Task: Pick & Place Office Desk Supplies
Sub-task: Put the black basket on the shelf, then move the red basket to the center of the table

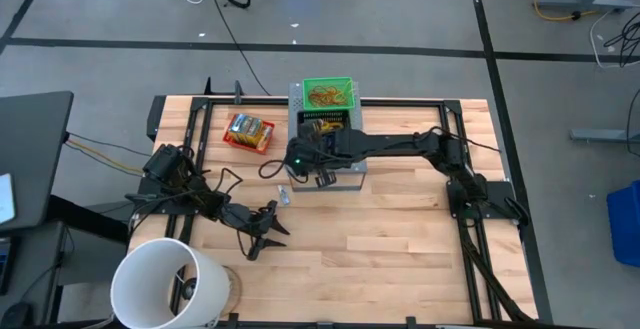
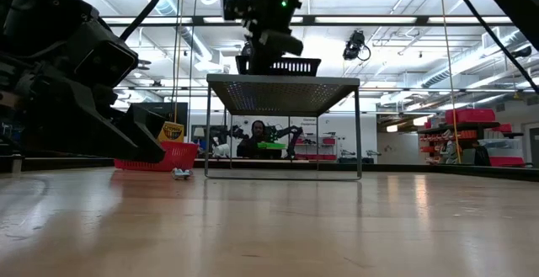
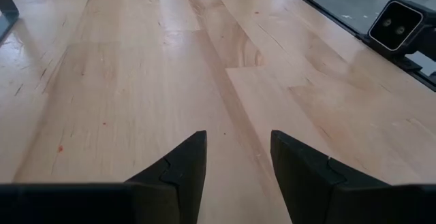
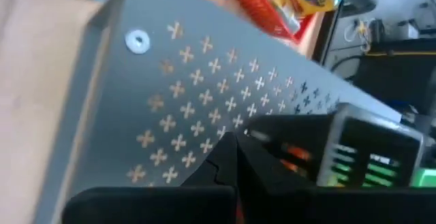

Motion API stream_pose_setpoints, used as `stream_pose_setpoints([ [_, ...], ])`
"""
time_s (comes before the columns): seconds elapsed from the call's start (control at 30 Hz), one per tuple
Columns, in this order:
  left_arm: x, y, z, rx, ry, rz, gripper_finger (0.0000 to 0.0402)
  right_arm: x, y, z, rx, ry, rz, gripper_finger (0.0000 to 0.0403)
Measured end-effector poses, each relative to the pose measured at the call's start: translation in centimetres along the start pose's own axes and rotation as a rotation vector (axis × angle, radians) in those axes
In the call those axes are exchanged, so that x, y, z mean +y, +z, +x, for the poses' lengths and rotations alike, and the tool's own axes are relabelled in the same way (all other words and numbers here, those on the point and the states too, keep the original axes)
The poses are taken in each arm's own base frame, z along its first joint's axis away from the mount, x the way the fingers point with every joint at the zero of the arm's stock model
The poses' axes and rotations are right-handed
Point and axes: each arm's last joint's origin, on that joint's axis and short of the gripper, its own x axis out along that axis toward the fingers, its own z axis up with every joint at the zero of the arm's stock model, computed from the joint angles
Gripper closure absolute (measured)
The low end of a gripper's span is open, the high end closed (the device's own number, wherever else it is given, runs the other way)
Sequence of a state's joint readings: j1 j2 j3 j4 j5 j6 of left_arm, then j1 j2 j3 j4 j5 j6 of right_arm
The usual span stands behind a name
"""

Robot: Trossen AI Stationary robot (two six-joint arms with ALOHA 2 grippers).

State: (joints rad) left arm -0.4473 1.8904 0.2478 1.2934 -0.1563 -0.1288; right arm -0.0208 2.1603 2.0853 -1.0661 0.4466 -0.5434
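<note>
A red tray (image 1: 236, 140) at the table's far left holds yellow-orange packets (image 1: 250, 129). On the grey perforated box (image 1: 345, 174) stand a green basket (image 1: 328, 81) of rubber bands (image 1: 326, 96) and a black basket (image 1: 322, 124) with yellow and red things. A small blue-white item (image 1: 284, 195) lies on the table left of the box. My right gripper (image 4: 235, 149) is shut above the box's near left part, with nothing visible between its fingers. My left gripper (image 3: 238, 156) stands open low over bare wood near the bucket.
A big white bucket (image 1: 165, 284) stands at the near left corner, close to my left arm. The box stands on thin legs (image 2: 207, 134) with open space under it. Bare wood (image 1: 400, 239) stretches over the table's near and right parts.
</note>
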Motion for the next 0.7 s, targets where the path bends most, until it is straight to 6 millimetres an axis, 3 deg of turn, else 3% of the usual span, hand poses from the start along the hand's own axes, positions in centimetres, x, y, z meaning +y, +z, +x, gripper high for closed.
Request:
stream_pose_setpoints([
  [0.23, 0.0, -0.1, 0.0, 0.006, 0.001, -0.002, 0.0232, 0.3, 0.1, 0.5, 0.057, -0.063, -0.018, 0.0403],
  [0.43, 0.0, 0.0, 0.0, 0.003, 0.001, -0.004, 0.0232, 1.3, 0.6, -0.2, 0.044, -0.061, -0.031, 0.0403],
  [0.57, 0.0, 0.3, 0.0, -0.027, 0.0, -0.01, 0.0232, 3.0, 1.3, -2.1, -0.025, 0.072, -0.031, 0.04],
  [0.7, -0.2, 0.9, -0.1, -0.097, -0.015, -0.004, 0.0232, 5.4, 2.1, -4.6, -0.162, 0.348, -0.001, 0.0394],
])
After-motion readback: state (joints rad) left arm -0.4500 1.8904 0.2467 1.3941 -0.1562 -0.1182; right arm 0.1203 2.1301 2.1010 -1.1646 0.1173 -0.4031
